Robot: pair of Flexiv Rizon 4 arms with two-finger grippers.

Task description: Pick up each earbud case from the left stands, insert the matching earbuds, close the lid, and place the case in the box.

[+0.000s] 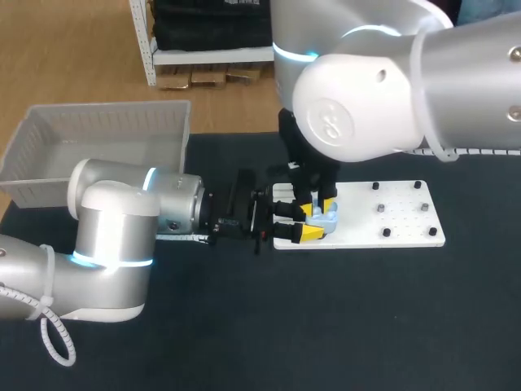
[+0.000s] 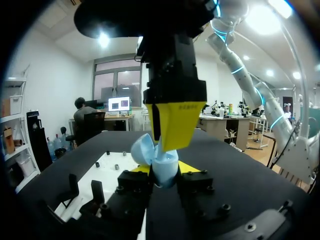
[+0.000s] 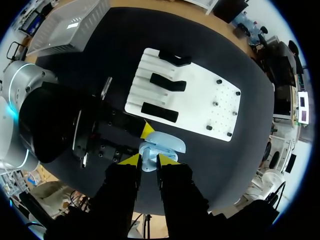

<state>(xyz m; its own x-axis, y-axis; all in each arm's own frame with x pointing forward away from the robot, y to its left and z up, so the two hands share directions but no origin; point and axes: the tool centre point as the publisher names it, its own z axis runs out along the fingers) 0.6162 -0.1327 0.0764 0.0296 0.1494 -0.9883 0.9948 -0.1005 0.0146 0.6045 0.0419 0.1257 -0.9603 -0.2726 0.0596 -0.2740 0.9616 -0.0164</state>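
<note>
Earbud case interior hidden behind right gripper

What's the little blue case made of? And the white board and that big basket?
The case looks like smooth, slightly glossy light-blue plastic: it has rounded moulded edges and soft highlights. The white board looks like a rigid matte sheet, plastic or painted metal; I can't tell which. The basket looks like pale grey plastic, with ribbed moulded walls.

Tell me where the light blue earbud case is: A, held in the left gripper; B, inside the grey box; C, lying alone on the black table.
A: the earbud case sits clamped between the left gripper tips, with the right gripper at it too.
</note>
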